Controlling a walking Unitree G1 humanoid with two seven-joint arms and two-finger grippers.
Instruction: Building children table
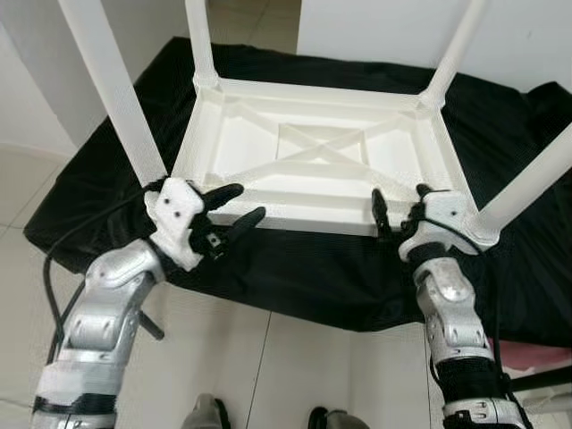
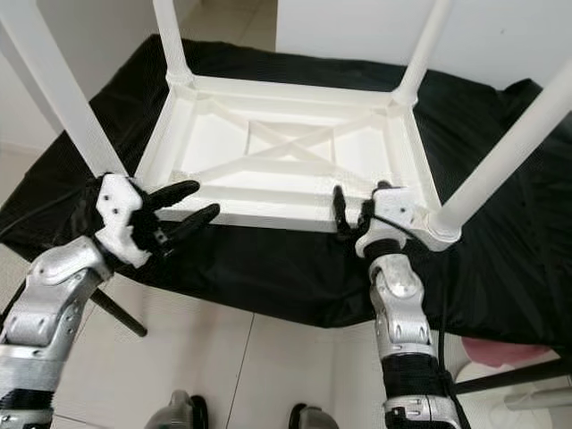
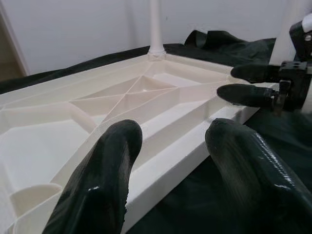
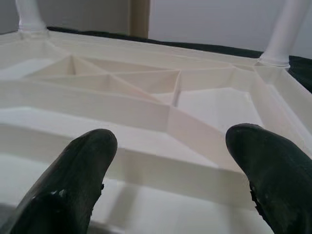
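A white plastic children's table [image 1: 322, 156] lies upside down on a black cloth [image 1: 304, 268], its ribbed underside facing up with an X-shaped brace [image 1: 323, 147] in the middle and four white legs [image 1: 114, 85] standing up from its corners. The cloth covers a low surface whose make cannot be told; it hangs over the edge nearest the robot and lies in folds beyond the table's far right corner. Around the cloth the floor [image 1: 268, 357] is of pale glossy tiles, and plain white walls [image 1: 527, 36] rise behind the table. The left tool [image 1: 231, 211] sits at the table's near left corner, just below the leg there, its two black fingers [image 3: 102, 185] spread apart and holding nothing; in its wrist view one finger lies over the table's near rim and the other over the cloth just outside it. The right tool [image 1: 398, 207] is at the table's near edge, close to the near right leg [image 1: 527, 183], fingers likewise apart and empty, pointing over the rim towards the brace; whether they touch the rim cannot be told. A black cable [image 1: 54, 277] loops beside the left arm, and something pink [image 2: 505, 350] shows below the cloth's right edge.
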